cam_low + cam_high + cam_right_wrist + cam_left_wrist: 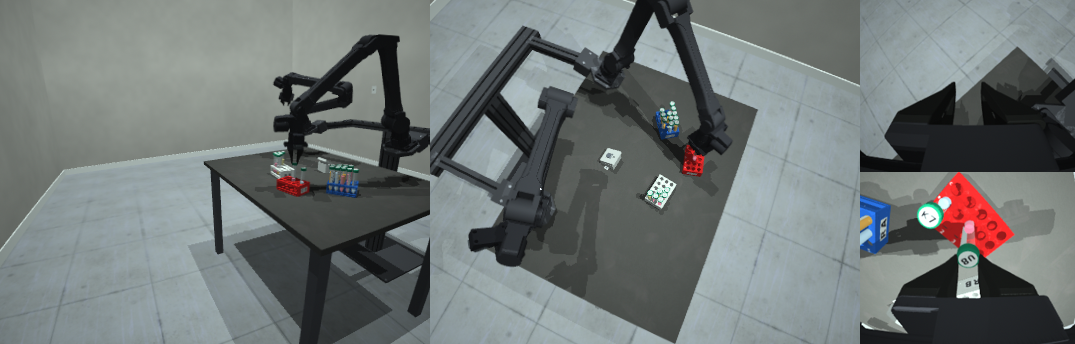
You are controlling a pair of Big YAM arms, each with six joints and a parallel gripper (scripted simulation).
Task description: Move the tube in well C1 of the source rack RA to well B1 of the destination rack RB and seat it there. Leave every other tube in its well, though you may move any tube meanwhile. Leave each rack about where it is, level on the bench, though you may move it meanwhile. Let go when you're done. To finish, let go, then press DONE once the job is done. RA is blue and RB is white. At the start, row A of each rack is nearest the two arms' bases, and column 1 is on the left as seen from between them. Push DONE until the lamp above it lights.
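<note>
The left gripper [696, 145] [295, 159] [967, 259], nearly shut, grips tube U8 [295, 162] [968, 257] over the red rack [693, 173] [293, 187] [960, 180], right of the top frame's centre — whether it's C1's, I cannot tell; the right gripper [548, 212] [285, 101] [968, 87], left, gapes partly, empty

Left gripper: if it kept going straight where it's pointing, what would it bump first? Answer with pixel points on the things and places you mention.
Probably the red plastic rack [686, 172] [286, 188] [1003, 227]. The green-capped clear tube [294, 172] [967, 250] in the left gripper [692, 151] [295, 160] [967, 259] would likely touch first, though I can't tell the gap.
</note>
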